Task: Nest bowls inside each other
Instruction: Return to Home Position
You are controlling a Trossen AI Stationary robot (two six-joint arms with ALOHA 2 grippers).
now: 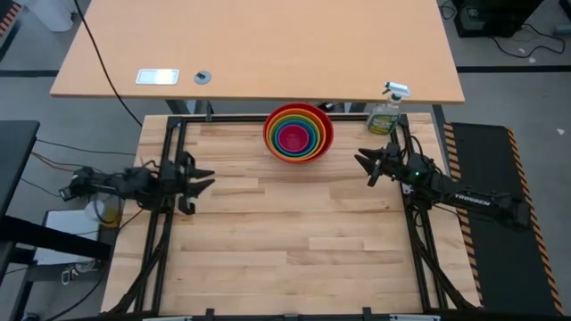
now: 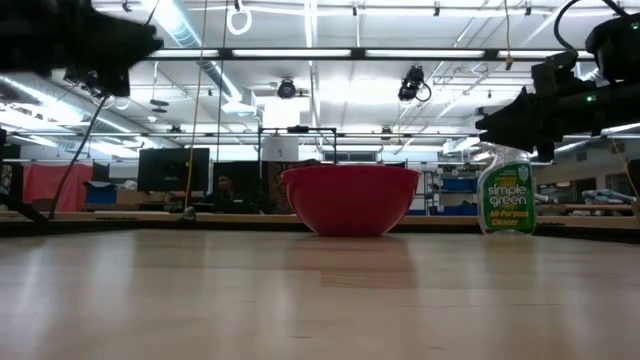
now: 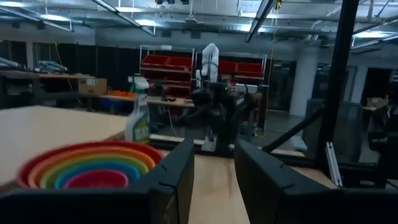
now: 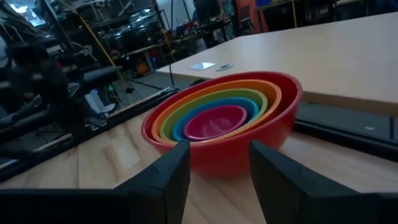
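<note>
The bowls stand nested at the table's far edge: red outermost, then orange, lime green, blue and magenta pink at the centre. The red bowl's base rests on the wood. My left gripper hovers open at the table's left edge, clear of the bowls. My right gripper hovers open at the right edge, pointing toward the bowls, nothing between its fingers.
A green spray bottle with a white trigger stands at the far right corner, close behind my right gripper. A second light wooden table lies beyond the far edge. The wooden top near the front is bare.
</note>
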